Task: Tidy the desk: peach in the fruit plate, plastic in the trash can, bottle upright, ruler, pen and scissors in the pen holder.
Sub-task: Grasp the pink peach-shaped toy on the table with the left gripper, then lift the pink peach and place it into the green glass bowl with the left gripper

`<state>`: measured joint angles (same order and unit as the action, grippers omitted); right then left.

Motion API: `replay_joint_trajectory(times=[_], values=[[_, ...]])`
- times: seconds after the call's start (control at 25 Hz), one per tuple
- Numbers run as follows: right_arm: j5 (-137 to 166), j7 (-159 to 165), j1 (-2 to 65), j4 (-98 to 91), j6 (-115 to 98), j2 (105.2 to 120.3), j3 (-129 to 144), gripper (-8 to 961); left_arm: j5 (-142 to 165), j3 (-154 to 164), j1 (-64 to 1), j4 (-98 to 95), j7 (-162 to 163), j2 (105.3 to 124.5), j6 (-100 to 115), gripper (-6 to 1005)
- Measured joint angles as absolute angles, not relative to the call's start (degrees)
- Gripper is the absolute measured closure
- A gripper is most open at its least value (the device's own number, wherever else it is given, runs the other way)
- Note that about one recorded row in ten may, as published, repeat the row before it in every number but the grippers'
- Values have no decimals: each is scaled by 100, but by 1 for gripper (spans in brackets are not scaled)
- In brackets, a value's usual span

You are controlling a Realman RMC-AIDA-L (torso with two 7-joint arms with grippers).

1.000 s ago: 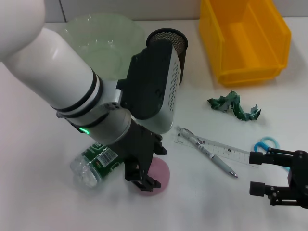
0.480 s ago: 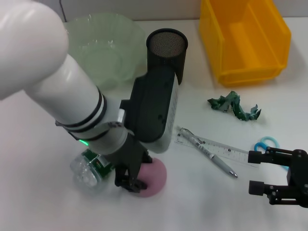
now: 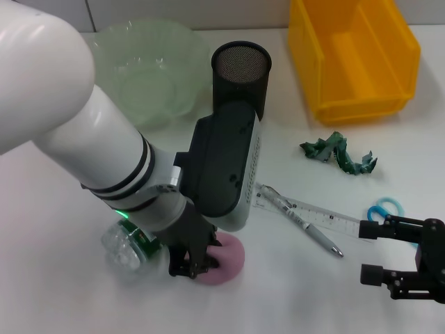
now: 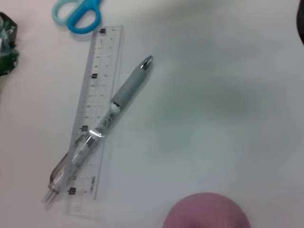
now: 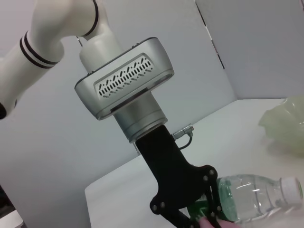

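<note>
1. Lower than a second ago, the left tool [image 3: 197,263] now straddles the peach [image 3: 224,259] near the tabletop's [image 3: 55,278] front edge, fingers closing on it.
2. Risk: the nearby bottle [image 3: 128,250] could roll if nudged.
3. Plate [image 3: 146,69], holder [image 3: 240,75] and bin [image 3: 351,56] hold nothing.
4. Right tool [image 3: 393,254] waits open, front right corner.
</note>
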<state>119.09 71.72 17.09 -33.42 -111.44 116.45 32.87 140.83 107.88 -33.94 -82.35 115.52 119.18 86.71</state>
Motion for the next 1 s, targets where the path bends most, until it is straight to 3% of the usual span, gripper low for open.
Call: replay_joint_trajectory(times=[0.6, 0.8, 1.0], values=[[11873, 7128, 1670, -3358, -11295, 11627, 3278, 166, 12592, 9640, -2650, -9212, 10825, 11881, 8738, 878], [11869, 7126, 1670, -3328, -11303, 11629, 3278, 166, 11168, 7891, -2595, -8618, 10027, 11849, 9083, 926], [11868, 7123, 1670, -3296, -11299, 11729, 3278, 166, 10309, 6323, -2721, -7535, 9735, 11852, 8564, 955]])
